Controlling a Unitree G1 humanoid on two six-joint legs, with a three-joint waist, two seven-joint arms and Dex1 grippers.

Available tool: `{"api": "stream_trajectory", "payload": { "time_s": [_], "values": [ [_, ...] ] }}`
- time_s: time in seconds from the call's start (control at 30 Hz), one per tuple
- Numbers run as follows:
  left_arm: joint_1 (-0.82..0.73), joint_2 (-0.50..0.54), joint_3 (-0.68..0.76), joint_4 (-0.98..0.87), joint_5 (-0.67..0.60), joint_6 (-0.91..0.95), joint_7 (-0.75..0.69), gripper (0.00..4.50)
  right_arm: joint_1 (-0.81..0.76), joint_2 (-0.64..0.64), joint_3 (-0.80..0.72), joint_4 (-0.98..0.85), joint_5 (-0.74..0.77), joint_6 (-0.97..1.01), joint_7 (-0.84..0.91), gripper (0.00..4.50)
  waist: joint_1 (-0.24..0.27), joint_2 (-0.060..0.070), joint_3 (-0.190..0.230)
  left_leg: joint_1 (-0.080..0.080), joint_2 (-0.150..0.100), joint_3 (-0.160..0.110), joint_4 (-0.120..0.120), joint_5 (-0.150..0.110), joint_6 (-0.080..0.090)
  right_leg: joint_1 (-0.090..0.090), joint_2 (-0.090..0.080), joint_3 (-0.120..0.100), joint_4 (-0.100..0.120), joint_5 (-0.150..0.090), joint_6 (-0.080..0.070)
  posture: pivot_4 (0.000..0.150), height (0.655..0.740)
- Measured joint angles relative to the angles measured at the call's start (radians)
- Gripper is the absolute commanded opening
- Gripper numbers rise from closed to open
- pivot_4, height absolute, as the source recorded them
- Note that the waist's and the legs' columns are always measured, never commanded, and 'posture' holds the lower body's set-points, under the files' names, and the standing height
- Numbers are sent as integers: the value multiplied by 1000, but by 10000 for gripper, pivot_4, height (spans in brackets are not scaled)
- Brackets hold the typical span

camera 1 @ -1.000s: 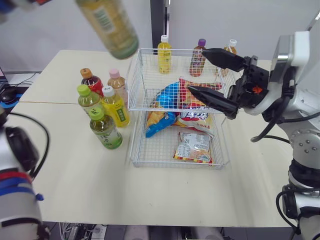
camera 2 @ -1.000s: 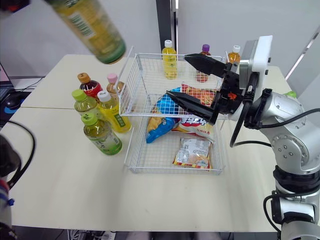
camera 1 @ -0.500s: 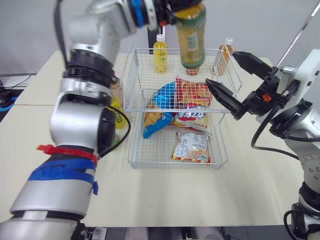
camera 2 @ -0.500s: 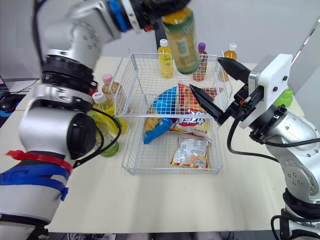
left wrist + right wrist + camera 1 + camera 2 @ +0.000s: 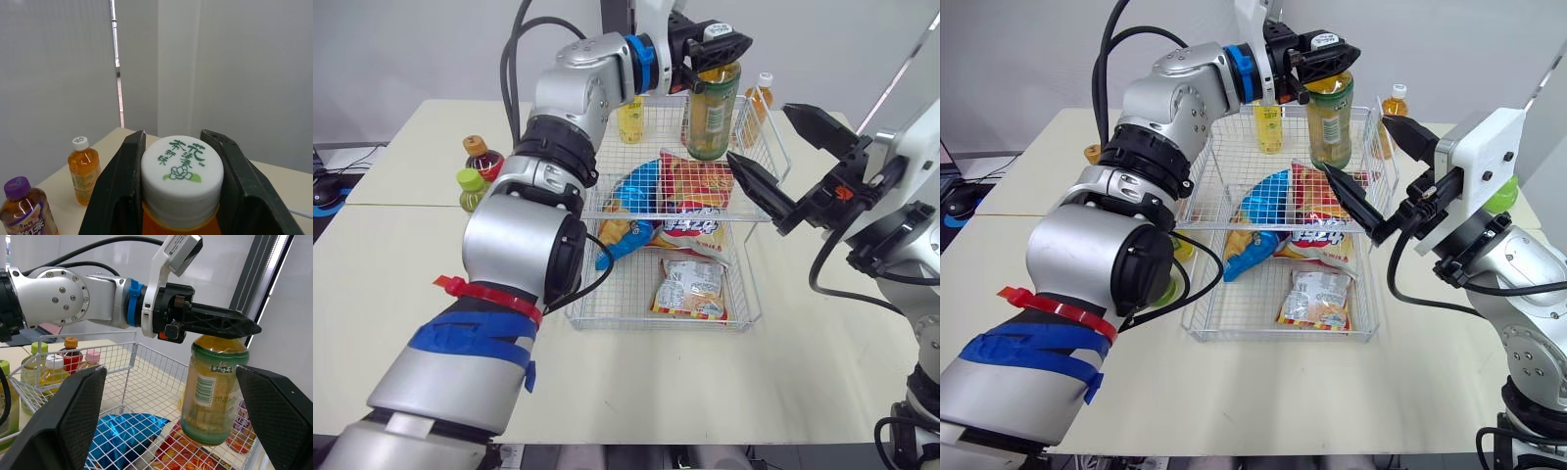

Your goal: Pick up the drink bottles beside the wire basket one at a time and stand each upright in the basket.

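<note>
My left end effector (image 5: pixel 722 51) is clamped on the white cap (image 5: pixel 182 171) of a green tea bottle (image 5: pixel 711 113), one black finger on each side of the cap. The bottle hangs upright from that grip, over the half of the wire basket (image 5: pixel 646 323) nearest the table's far edge. Its base is down among the basket's upper wires, just above a red snack bag (image 5: pixel 695 181). In the right wrist view there seems to be a small gap between the two.

My right end effector (image 5: pixel 764 134) hovers over the side of the basket that faces the table's right edge. Its fingers are spread wide apart with nothing between them, and they point toward the hanging bottle.

The basket stands on the table (image 5: pixel 391 294), about midway between the left and right edges. Inside, a blue snack bag (image 5: pixel 641 191) lies touching the red one, and a small pale packet (image 5: pixel 690 289) lies flat toward the near edge. A yellow bottle (image 5: pixel 1268 127) and a purple-capped bottle (image 5: pixel 22 210) stand upright along the basket's far side. An orange bottle with a white cap (image 5: pixel 761 93) stands at its far right corner, and I cannot tell whether it is inside the wire.

Between the basket and the table's left edge, a dark bottle with an orange cap (image 5: pixel 480 157) and a green-capped bottle (image 5: pixel 470 186) stand close together, partly hidden behind my left arm.
</note>
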Motion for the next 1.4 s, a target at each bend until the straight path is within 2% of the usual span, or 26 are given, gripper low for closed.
{"api": "stream_trajectory", "payload": {
  "time_s": [0.23, 0.3, 0.43, 0.53, 0.73, 0.9, 0.93, 0.97, 1.07, 1.13, 1.2, 1.27, 1.33, 1.4],
  "values": [
    [-10, 5, 48, -1, -1, -1, -26, 44593, -21, -29, 0, 5, 8, 1, 13, 45000, 0, 0, 0, 0, 0, 0, 1, 0, 0, 1, 0, 0, 0, 0, 0, 1500, 7400],
    [-11, 19, 73, -5, -9, 20, -33, 44593, -39, -34, 1, 7, 20, 1, 26, 45000, -2, 0, 0, 1, 0, 0, 0, 0, 0, 1, 0, 0, 1, 0, 0, 1500, 7400],
    [8, 116, 100, -81, -34, 83, -85, 44593, -56, -38, 15, 35, 43, 0, 64, 45000, -10, 0, 0, 1, 0, 0, 0, 0, 0, 1, 0, 0, 1, 0, 0, 1500, 7400],
    [60, 216, 126, -201, -46, 146, -91, 44593, -86, -41, 39, 77, 56, -6, 118, 45000, -16, 1, 0, 3, 1, 0, 0, 0, 0, 1, 0, 0, 2, 0, 0, 1500, 7400],
    [293, 471, 210, -546, -96, 323, -55, 44593, -173, -27, 96, 186, 119, -22, 277, 45000, -26, 1, 0, 4, 4, 0, 1, 1, -1, 1, 1, -1, 3, 0, 0, 1500, 7400],
    [643, 714, 393, -892, -162, 519, 5, 44593, -241, -6, 162, 278, 152, -20, 411, 45000, -24, 1, 0, 4, 5, 0, 1, 1, -1, 2, 0, -2, 3, 0, 0, 1500, 7400],
    [720, 741, 434, -953, -175, 551, 7, 44593, -245, -4, 168, 288, 155, -20, 430, 45000, -24, 1, 0, 4, 5, -1, 1, 1, -1, 2, 0, -2, 3, 0, 0, 1500, 7400],
    [865, 769, 519, -1059, -207, 619, 8, 44593, -255, -1, 184, 312, 156, -18, 466, 45000, -23, 1, 0, 4, 5, -1, 2, 1, -1, 2, -1, -2, 3, 0, 0, 1500, 7400],
    [1141, 772, 705, -1230, -261, 746, 2, 44593, -281, 17, 232, 362, 146, -24, 533, 45000, -12, 0, -1, 4, 5, -2, 2, 0, -1, 3, -2, -4, 4, 0, 0, 1500, 7400],
    [1337, 740, 842, -1333, -279, 809, -10, 44593, -288, 30, 248, 392, 129, -37, 572, 45000, -13, 0, -1, 5, 6, -2, 3, 0, -1, 4, -3, -3, 4, 0, 0, 1500, 7400],
    [1577, 660, 1003, -1454, -299, 858, -24, 44593, -317, 55, 275, 442, 105, -57, 606, 45000, -15, -1, -1, 5, 6, -2, 2, 0, -1, 4, -3, -3, 4, 0, 0, 1500, 7400],
    [1744, 554, 1102, -1533, -325, 881, -29, 44593, -327, 71, 277, 476, 89, -75, 634, 45000, -15, -2, -2, 6, 6, -2, 2, 0, -1, 4, -5, -3, 4, 0, -1, 1500, 7400],
    [1890, 449, 1166, -1607, -363, 879, -30, 44593, -335, 87, 281, 502, 74, -89, 659, 45000, -12, -4, -3, 6, 6, -3, 2, 0, -1, 4, -5, -4, 4, 0, -1, 1500, 7400],
    [1958, 403, 1181, -1636, -389, 875, -23, 44593, -340, 92, 283, 516, 70, -94, 675, 45000, -2, -4, -3, 6, 6, -6, 2, 0, -1, 4, -5, -3, 4, 0, -2, 1500, 7400]
  ]
}}
